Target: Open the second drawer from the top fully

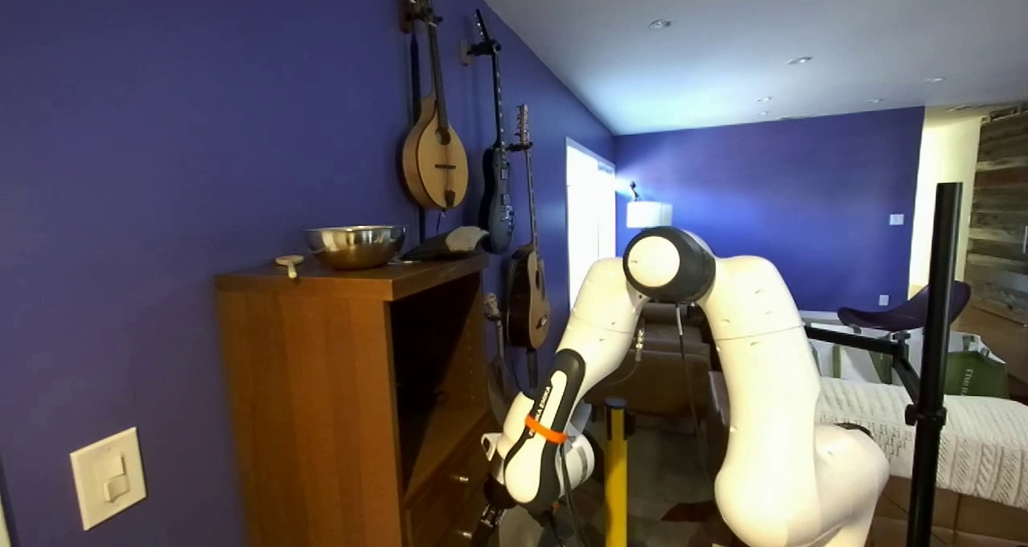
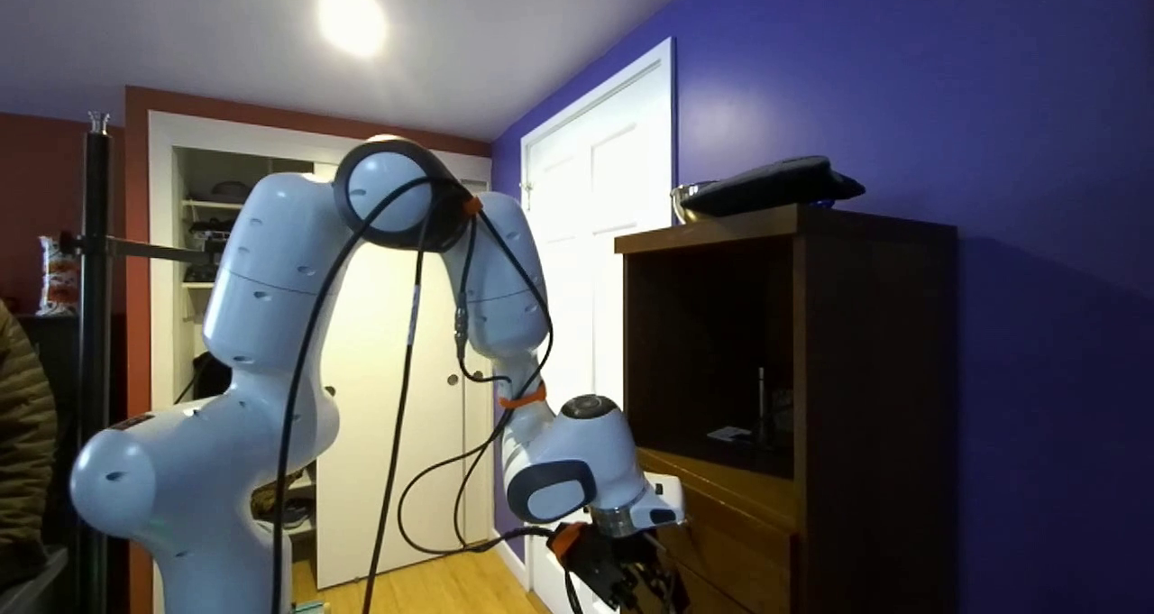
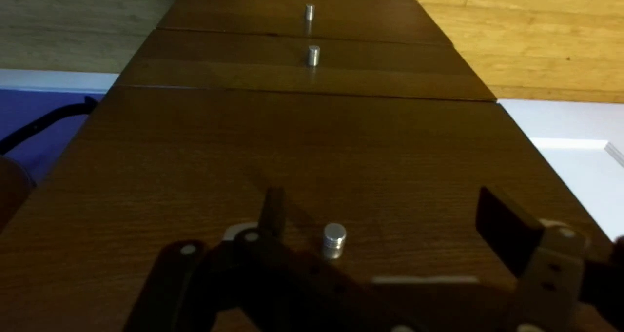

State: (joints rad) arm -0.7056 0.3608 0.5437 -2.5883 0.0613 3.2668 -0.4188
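The brown wooden cabinet (image 1: 321, 410) has drawers below an open compartment. In an exterior view, an upper drawer knob (image 1: 460, 479) and a lower knob (image 1: 463, 534) show, with my gripper (image 1: 488, 518) beside the lower one. In the wrist view, my gripper (image 3: 380, 212) is open and empty. A silver knob (image 3: 334, 239) on the near drawer front (image 3: 312, 151) stands between the fingers, closer to the left finger and apart from both. Two farther drawer fronts with knobs (image 3: 313, 56) show beyond it. The visible drawer fronts look shut. My gripper (image 2: 658, 585) is partly dark in an exterior view.
A metal bowl (image 1: 356, 246) and a dark bag (image 2: 775, 186) lie on the cabinet top. Stringed instruments (image 1: 438, 157) hang on the purple wall. A yellow post (image 1: 616, 475) stands near the arm. A white door (image 2: 604, 172) is beside the cabinet.
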